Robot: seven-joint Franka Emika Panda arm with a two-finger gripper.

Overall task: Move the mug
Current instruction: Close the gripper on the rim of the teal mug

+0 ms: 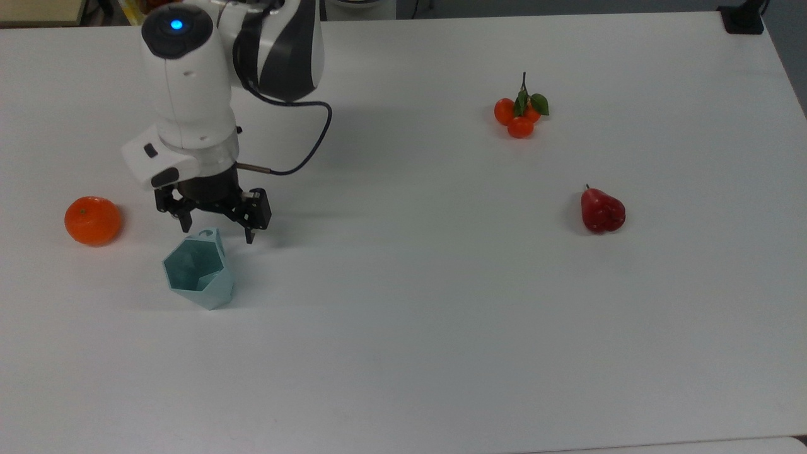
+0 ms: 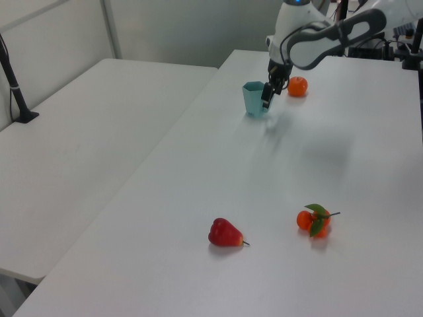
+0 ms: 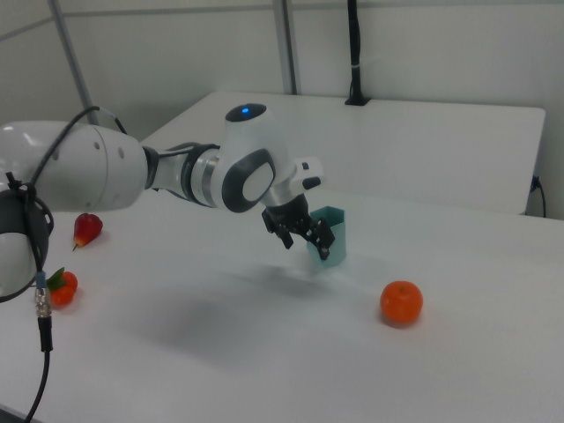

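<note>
From my station, the gripper covered the mug's handle side in the left view, so I could not tell whether a fingertip touched the handle. In the right view the gripper stood in front of the mug and hid its near wall. The arm ran off the top view's upper edge, its base out of sight. In the right view the arm was cut by the right view's left edge, and it partly hid the small orange cluster but not the red fruit. A black post base was clipped at the top view's upper right corner.
</note>
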